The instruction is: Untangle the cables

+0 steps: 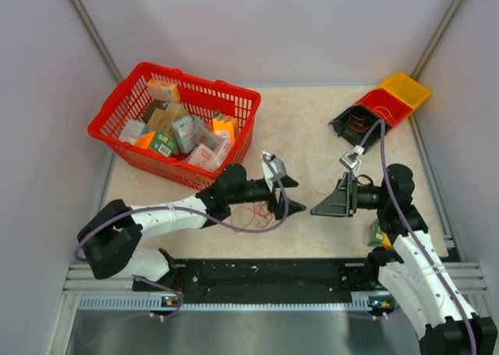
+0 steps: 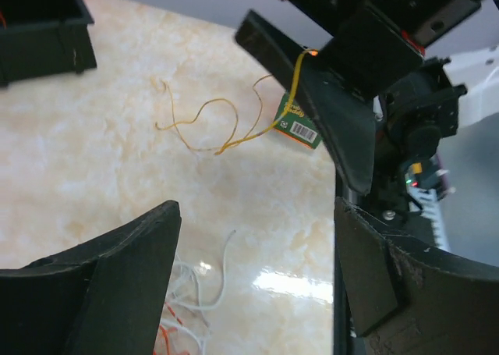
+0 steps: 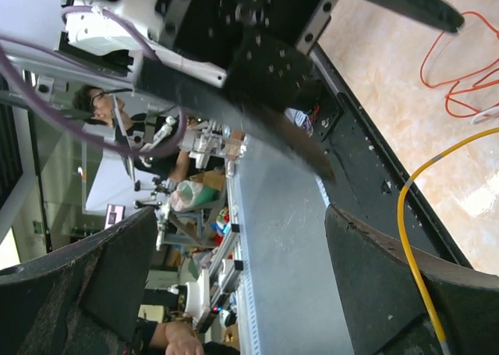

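**Item:** cables [image 2: 185,312].
**Location:** on the tabletop [image 2: 93,160], just beneath the left end effector [image 2: 257,211]. Its fingers stand wide apart and hold nothing.
**Appearance:** hair-thin whitish and red-orange strands, looped over one another in a small knot.
**Farther out:** one yellow strand [image 2: 207,125] lies apart from the bundle. Its far end is draped over one finger of the right end effector [image 3: 242,214] (also spread wide, not pinching it).
**Progress, as judged:** early. One strand is separated; the knot is unsorted.
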Controlling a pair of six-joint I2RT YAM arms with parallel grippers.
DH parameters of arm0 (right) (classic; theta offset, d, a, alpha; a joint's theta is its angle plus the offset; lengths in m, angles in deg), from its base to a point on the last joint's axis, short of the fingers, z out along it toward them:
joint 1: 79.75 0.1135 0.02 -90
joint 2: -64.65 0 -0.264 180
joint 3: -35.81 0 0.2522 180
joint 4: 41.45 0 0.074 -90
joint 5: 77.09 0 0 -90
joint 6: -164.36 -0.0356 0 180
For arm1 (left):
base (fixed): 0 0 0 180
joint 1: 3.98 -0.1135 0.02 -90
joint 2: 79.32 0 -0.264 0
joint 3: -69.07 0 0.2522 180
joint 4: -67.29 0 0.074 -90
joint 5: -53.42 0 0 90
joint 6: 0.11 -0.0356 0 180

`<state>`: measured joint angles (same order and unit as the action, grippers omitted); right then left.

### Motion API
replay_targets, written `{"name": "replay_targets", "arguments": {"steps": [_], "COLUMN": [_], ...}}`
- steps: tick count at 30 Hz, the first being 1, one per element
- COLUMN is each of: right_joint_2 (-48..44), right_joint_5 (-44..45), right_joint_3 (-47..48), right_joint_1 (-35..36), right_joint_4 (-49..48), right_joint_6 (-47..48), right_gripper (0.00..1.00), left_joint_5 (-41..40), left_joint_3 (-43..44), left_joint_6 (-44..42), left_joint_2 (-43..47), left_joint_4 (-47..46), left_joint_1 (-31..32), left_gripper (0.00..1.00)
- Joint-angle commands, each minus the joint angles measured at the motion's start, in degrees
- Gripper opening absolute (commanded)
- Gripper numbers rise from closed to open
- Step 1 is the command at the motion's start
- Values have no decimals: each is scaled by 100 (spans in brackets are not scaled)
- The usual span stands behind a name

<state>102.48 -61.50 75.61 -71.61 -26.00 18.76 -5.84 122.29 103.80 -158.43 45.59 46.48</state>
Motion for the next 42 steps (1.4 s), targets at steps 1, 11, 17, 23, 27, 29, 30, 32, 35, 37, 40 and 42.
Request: {"name": "replay_targets", "arguments": {"steps": [1,11,17,23,27,29,30,32,35,37,40,42], "right_joint_2": [-135,-381,-442,-478,-303,-171,-118,-47,-230,-494,-680,-584], "right_joint_5": [-188,-205,-214,-170,434,804,988,1454,1868,2070,2762,4007], "right_joint_3": [261,270,243,208,305,43,-63,-161,-38,119,348,637], "right_joint_1": [38,56,56,47,56,248,476,1037,1506,1489,1489,1480], "right_joint_4": [-319,-345,-275,-179,1690,2028,2002,1958,1949,1984,2350,3096], "right_joint_6": [-74,-242,-259,-181,1030,1244,1218,1156,1051,1024,1234,1454], "right_gripper": [87,87,87,89,97,97,97,97,98,98,99,99], "left_joint_5": [-796,-1184,-1001,-1122,-2271,-3010,-3378,-3452,-3119,-2840,-2346,-2012], "left_joint_3": [229,834,1046,1169,1834,2537,2932,3470,3577,3603,3621,3752], "left_joint_6": [-2294,-3219,-2983,-2666,-2368,-2008,-1789,-1454,-1067,-830,-215,23], "left_joint_2": [-349,-1475,-1765,-1731,-1669,-1809,-1923,-2142,-2363,-2460,-2618,-2775], "left_joint_4": [-767,-1744,-2385,-2519,-1363,-291,323,1152,1419,1568,1735,1972], "left_joint_1": [561,790,843,843,826,791,747,633,457,325,35,-97], "left_gripper": [84,82,71,9,0,0,0,0,0,0,0,0]}}
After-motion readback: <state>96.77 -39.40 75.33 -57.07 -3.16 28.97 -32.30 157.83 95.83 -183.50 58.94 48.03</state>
